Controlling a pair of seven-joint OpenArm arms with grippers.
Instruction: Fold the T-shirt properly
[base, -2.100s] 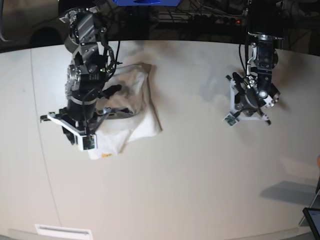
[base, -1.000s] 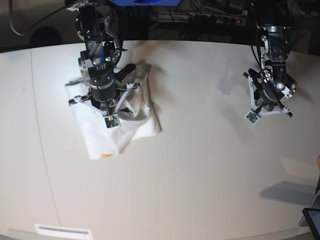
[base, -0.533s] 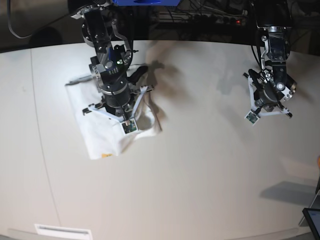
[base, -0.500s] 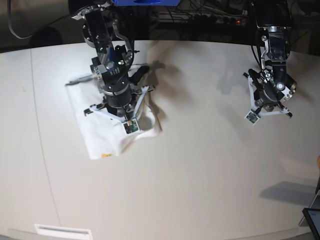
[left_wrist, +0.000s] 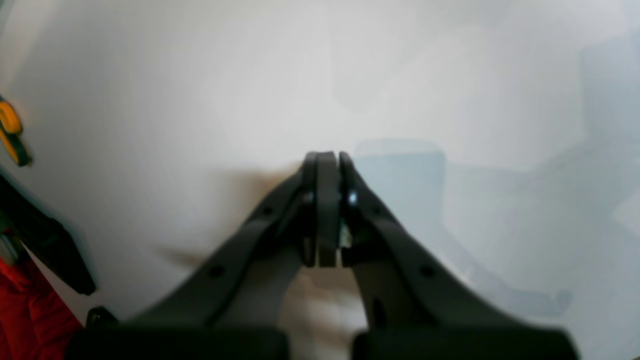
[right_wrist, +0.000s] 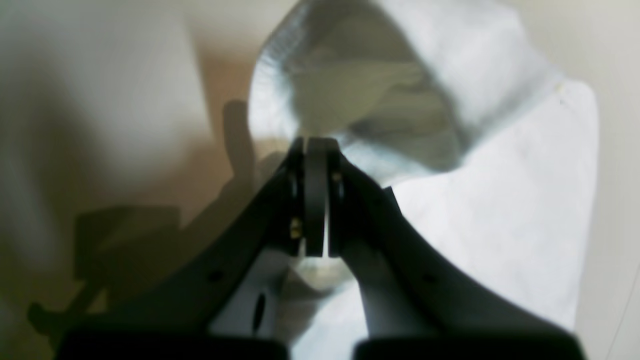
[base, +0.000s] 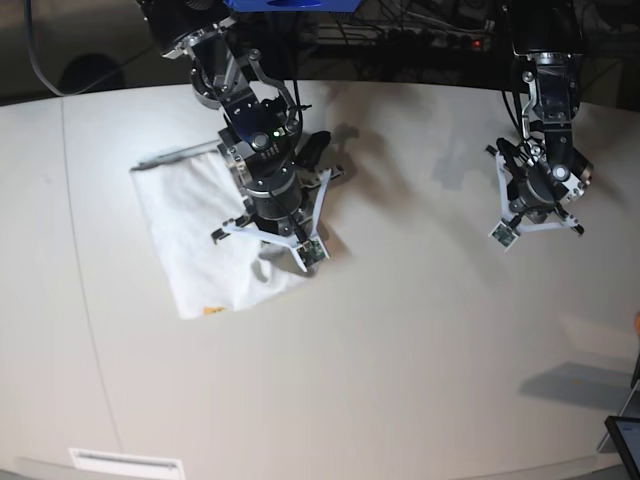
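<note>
Both hands closed, empty — right hand (right_wrist: 315, 200) over T-shirt's (base: 190, 230) right edge, left hand (left_wrist: 327, 210) above bare desk (base: 420, 350).

We see the T-shirt (base: 195, 235) on the table (base: 400, 350) at upper left, right gripper (base: 290, 225) over its right edge, left gripper (base: 535, 205) at upper right

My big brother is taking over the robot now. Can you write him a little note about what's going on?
Right gripper: shut, holding nothing, above the T-shirt's edge.
Left gripper: shut, empty, over bare table, far from the shirt.
T-shirt: lies in a folded white bundle on the table; one flap bulges up in the right wrist view.
Done: most folding.
Left: probably flatten that flap and tidy the edges.
</note>
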